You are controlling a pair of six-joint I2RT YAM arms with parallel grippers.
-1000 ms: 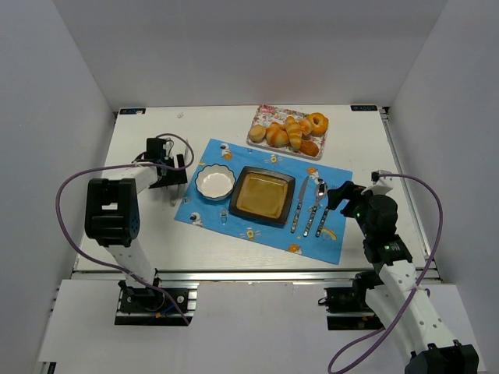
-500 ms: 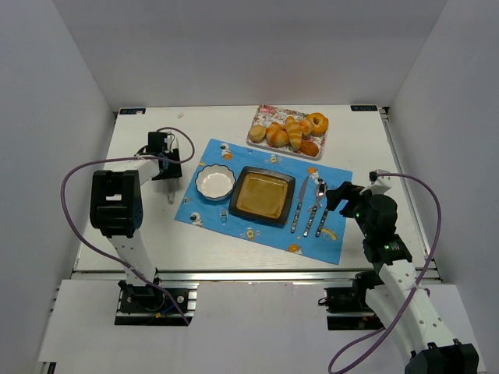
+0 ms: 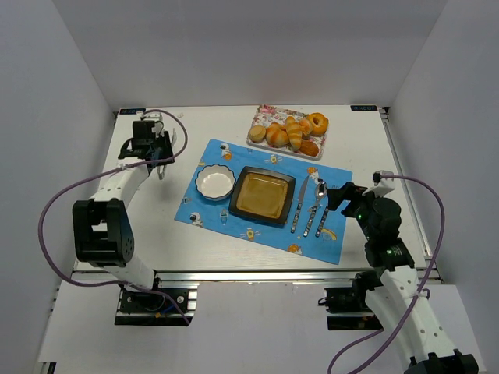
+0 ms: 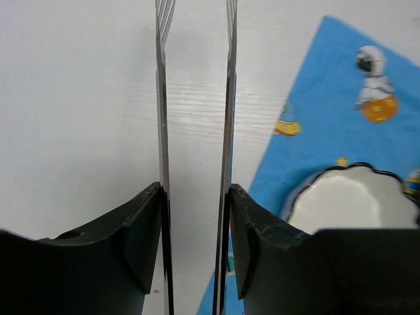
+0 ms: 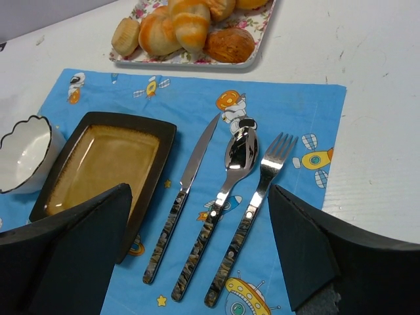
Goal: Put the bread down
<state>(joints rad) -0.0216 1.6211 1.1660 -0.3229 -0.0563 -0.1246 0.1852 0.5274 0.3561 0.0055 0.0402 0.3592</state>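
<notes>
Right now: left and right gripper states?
Left gripper: part open, holding thin silver metal tongs, blades apart, nothing between them.
Right gripper: open, empty.

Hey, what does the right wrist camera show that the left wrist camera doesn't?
Only the right wrist view: the bread with other rolls on the floral tray, the dark square plate, and the knife, spoon and fork. Only the left wrist view: metal tongs held in the left gripper. Both: the white scalloped bowl, the blue placemat and the white table.
</notes>
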